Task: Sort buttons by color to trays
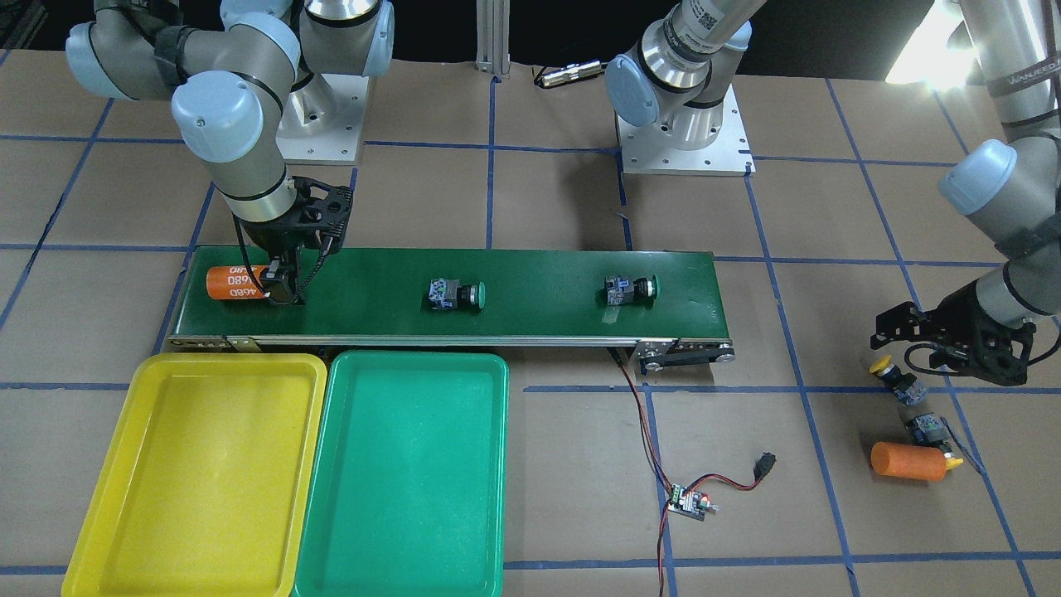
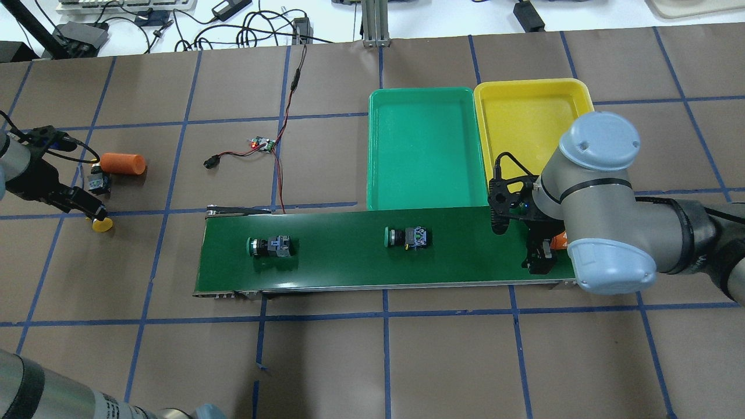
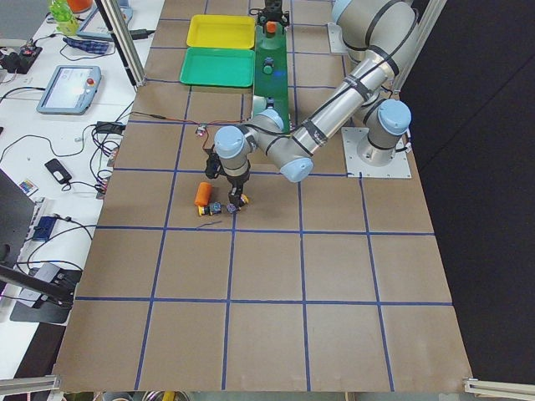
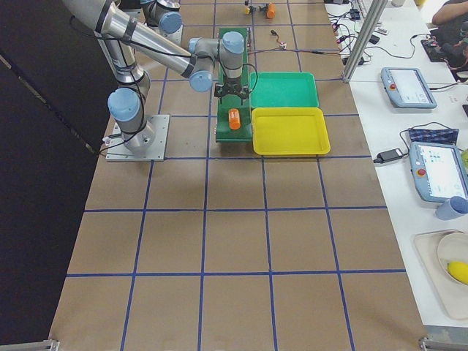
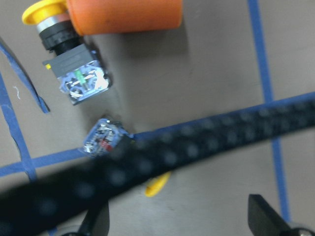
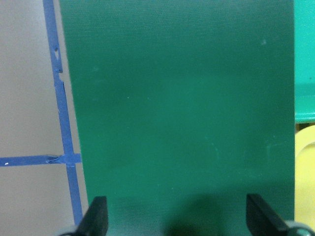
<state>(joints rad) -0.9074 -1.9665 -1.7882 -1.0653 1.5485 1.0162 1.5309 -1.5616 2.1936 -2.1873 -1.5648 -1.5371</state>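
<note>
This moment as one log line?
Belt: two green buttons | left gripper: open jaws near yellow buttons | right gripper: open jaws | trays: empty

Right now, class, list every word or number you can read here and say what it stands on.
"4680": printed twice, upside down, on the orange cylinder lying on the conveyor belt.
Lettering on the left arm's strap: too blurred to read with certainty.

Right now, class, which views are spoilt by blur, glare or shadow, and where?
Left wrist view: a black cable crosses the foreground out of focus, hiding part of one yellow-capped push-button switch. Front-facing view: white glare beside the silver left arm, top right. Right wrist view: soft shadow low on the dark-green conveyor belt.
</note>
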